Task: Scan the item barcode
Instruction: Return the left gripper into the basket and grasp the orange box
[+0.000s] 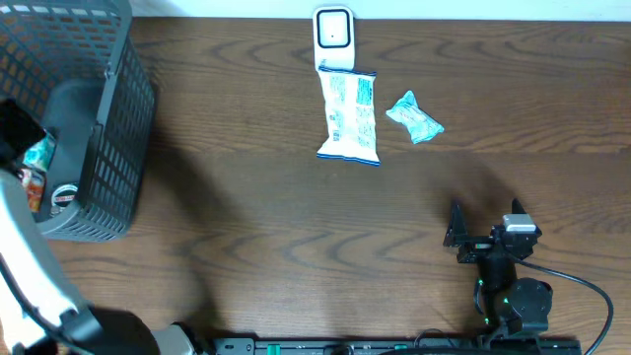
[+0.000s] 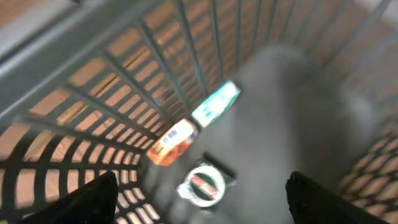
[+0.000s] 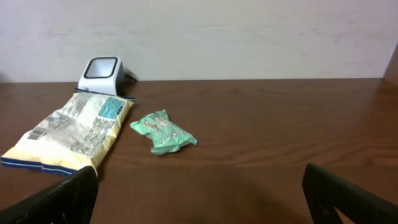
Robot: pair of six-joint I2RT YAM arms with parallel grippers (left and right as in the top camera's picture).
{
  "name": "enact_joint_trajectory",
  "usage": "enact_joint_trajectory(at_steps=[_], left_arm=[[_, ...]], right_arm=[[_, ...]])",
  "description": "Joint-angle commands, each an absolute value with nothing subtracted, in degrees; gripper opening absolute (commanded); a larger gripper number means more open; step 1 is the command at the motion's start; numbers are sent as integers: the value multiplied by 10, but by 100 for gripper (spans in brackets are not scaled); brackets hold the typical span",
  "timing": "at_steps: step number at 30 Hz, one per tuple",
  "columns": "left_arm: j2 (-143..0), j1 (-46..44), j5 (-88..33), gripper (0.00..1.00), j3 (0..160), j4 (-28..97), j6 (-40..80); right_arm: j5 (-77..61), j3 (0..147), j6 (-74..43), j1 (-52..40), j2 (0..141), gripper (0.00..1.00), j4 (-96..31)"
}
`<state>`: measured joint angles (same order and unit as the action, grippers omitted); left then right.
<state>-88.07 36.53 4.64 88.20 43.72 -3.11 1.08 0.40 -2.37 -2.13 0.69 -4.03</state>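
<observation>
Left gripper (image 2: 202, 186) points down into basket (image 2: 124, 81), spread; right gripper (image 3: 199, 174) level, spread

The table (image 1: 246, 217) is showing dark brown wood grain. At twelve o'clock the scanner (image 1: 333, 30) is showing white; just below it the snack bag (image 1: 349, 116) is showing white with blue print. At one o'clock the small packet (image 1: 414, 116) is showing mint green — at ten o'clock the basket (image 1: 123, 128) is showing a grey lattice.

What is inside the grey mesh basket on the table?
On the basket floor lie a green-white packet, an orange packet and a round item with a red label. The left arm covers part of it from above.
</observation>
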Motion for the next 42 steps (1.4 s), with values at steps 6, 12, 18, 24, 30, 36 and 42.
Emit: enact_joint_trajectory(at_steps=[6,12,18,24,30,36,42], left_arm=[[-993,366,127,85,882,414,-299],[-1068,366,127,85,882,365,-329],[-1122,366,128,78,882,370,-350],[-1137,367,187,74,882,361,-350],[-1138,380,193,74,870,364,-349],[-1139,404,184,65,858,364,-349],[-1144,418,64,61,857,385,-347]], right_arm=[[11,3,-29,-23,4,99,-43],[11,3,-29,-23,4,99,-43],[11,3,-29,-23,4,99,-43],[11,3,-29,-23,4,99,-43],[11,3,-29,-23,4,99,-43],[11,3,-29,-23,4,99,-43],[11,3,-29,-23,4,99,-43]])
